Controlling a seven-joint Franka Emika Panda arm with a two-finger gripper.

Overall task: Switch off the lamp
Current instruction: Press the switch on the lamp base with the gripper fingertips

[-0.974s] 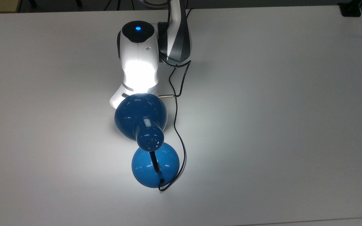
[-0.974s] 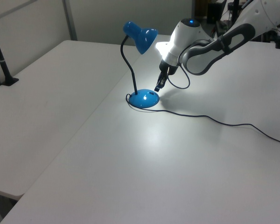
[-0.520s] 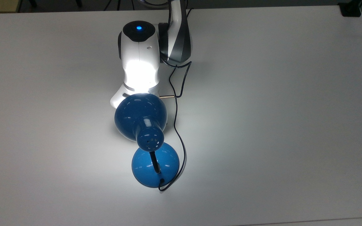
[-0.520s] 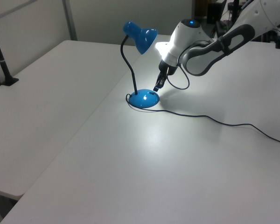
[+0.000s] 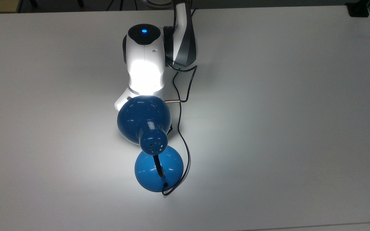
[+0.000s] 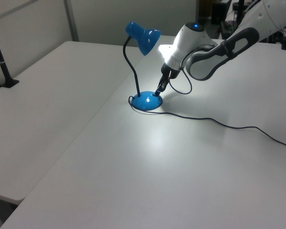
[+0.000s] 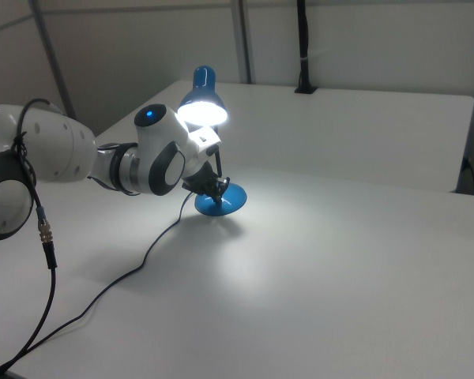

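We see the lamp [image 6: 142, 62] standing lit on the white table [image 6: 148, 171], its shade glowing and throwing a bright patch onto the arm [image 5: 145, 61] and the tabletop. The gripper [image 6: 158, 89] points down at the lamp's base [image 6: 147, 102], tip at the base's rim on the left view's right side; contact looks likely there but we cannot confirm it. The gripper is clenched.

In the left view, the base sits just below and to the left of the gripper, the black neck [image 6: 129, 67] rises left of it, and the shade [image 6: 144, 38] hangs above and left of it, mouth turned toward the arm's wrist.

In the top view, the shade [image 5: 144, 119] covers the gripper area, the wrist comes in just above it, and the base [image 5: 158, 168] lies below the shade.

In the right view, the gripper [image 7: 214, 189] sits over the base's [image 7: 221, 200] middle, with the lit shade [image 7: 201, 106] right above it.

The cord [image 6: 219, 125] leaves the base and runs across the table to the left view's right, passing beneath the arm. A second cable [image 5: 185, 83] loops off the wrist, near the gripper.
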